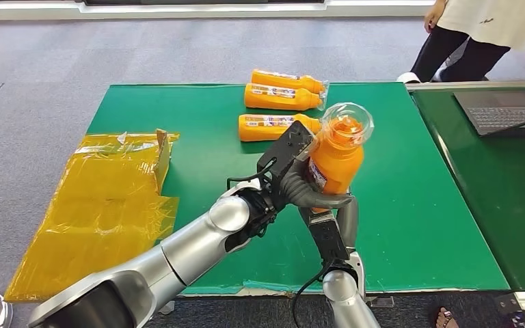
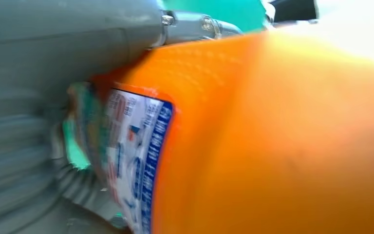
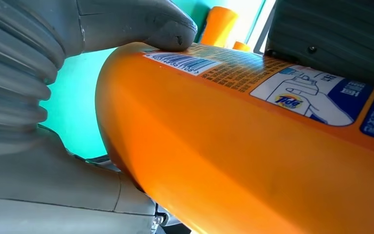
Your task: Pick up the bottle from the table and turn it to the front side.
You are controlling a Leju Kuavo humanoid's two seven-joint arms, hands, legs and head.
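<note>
An orange detergent bottle [image 1: 338, 156] with a clear cap [image 1: 348, 121] is held above the green table [image 1: 178, 137], cap tipped toward me. My left hand [image 1: 288, 166] grips its left side, grey fingers [image 1: 307, 195] curling under the body. My right hand [image 1: 337, 222] holds it from below, mostly hidden behind the bottle. In the left wrist view the bottle [image 2: 272, 136] and its blue and white label [image 2: 136, 151] are blurred. In the right wrist view my thumb [image 3: 165, 27] presses on the barcode label of the bottle [image 3: 253, 146].
Three more orange bottles [image 1: 280, 98] lie on their sides at the back of the table. A crumpled yellow plastic sheet [image 1: 109, 198] lies along the left edge. A laptop [image 1: 502, 109] sits on the adjoining table at right. A person [image 1: 478, 34] stands beyond it.
</note>
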